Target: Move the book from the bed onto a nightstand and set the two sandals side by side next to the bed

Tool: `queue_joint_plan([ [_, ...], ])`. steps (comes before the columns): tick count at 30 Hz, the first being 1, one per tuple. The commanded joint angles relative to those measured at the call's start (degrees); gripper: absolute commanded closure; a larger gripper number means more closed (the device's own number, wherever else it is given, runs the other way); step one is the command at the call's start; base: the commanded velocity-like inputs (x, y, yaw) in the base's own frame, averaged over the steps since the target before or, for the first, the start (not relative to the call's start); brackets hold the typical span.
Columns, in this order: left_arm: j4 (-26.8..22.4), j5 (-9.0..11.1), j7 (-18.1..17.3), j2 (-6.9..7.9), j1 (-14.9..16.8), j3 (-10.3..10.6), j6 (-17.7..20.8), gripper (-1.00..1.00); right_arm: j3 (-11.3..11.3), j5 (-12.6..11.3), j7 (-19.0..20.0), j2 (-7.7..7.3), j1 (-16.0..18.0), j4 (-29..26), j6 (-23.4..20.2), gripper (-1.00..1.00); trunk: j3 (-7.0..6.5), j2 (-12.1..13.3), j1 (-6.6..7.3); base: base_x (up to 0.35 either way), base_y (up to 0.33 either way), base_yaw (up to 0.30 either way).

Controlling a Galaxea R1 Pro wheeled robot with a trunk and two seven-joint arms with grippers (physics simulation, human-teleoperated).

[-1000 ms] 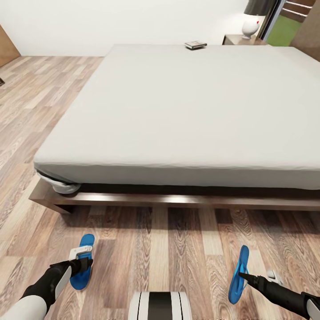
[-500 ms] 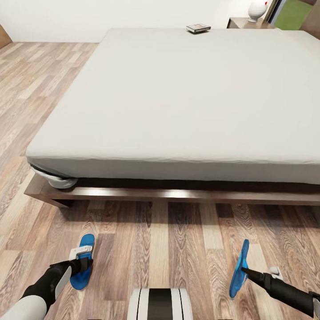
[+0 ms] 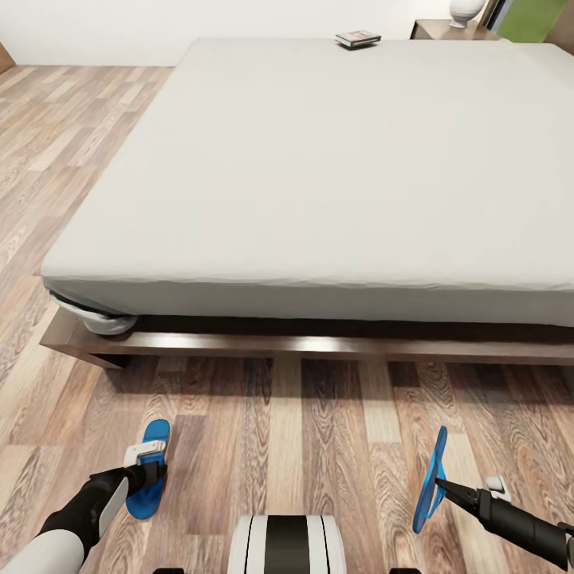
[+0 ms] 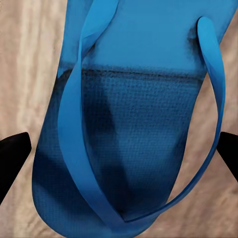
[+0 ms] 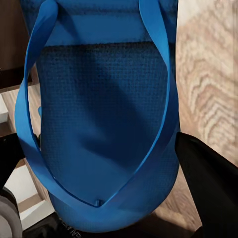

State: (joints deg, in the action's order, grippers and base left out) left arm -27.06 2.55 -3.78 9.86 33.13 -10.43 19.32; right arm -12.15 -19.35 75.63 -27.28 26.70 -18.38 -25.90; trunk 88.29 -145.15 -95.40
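The pale grey bed [image 3: 335, 159] fills the head view ahead of me. The dark book [image 3: 357, 38] lies at its far edge, close to the nightstand [image 3: 448, 30]. Near the bed's foot, my left gripper [image 3: 150, 475] has a finger against each long side of a bright blue sandal [image 3: 148, 469] [image 4: 134, 129], which is level just above the floor. Its dark fingertips [image 4: 12, 156] flank the sole in the left wrist view. My right gripper [image 3: 440, 485] is shut on the other sandal [image 3: 430, 478] [image 5: 104, 114], holding it on edge above the floor.
Brown wood-plank floor [image 3: 319, 430] runs between me and the bed's dark wood frame [image 3: 319, 347]. A white lamp base [image 3: 466, 9] stands on the nightstand. My own white base [image 3: 287, 546] shows at the bottom.
The camera has moved, so the bed and book sit higher in the picture. Both sandals have stayed with the grippers. The right sandal has turned more edge-on.
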Motion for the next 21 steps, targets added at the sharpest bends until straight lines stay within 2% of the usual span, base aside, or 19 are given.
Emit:
queue_joint_plan([
  [1,-0.09,0.26,-0.26,-0.02,0.0,-0.29,0.38,1.0,-0.08,-0.12,0.13,0.01,0.02,0.01,-0.64,1.0,0.03,-0.01,0.01,0.0,0.0,0.0],
  [8,-0.2,0.34,-0.34,0.09,0.0,-0.37,0.36,1.0,-0.08,-0.12,0.13,0.03,0.0,0.01,-0.64,1.0,0.03,-0.01,0.01,0.012,0.0,0.0],
  [12,-0.28,0.35,-0.35,0.15,0.0,-0.38,0.36,1.0,-0.07,-0.14,0.13,0.03,0.01,0.01,-0.64,1.0,0.03,-0.01,0.01,0.202,0.0,0.0],
  [21,-0.29,0.35,-0.35,0.11,0.0,-0.38,0.28,1.0,-0.07,-0.14,0.13,0.04,0.01,0.01,-0.64,1.0,0.03,-0.01,0.01,0.085,0.0,0.0],
])
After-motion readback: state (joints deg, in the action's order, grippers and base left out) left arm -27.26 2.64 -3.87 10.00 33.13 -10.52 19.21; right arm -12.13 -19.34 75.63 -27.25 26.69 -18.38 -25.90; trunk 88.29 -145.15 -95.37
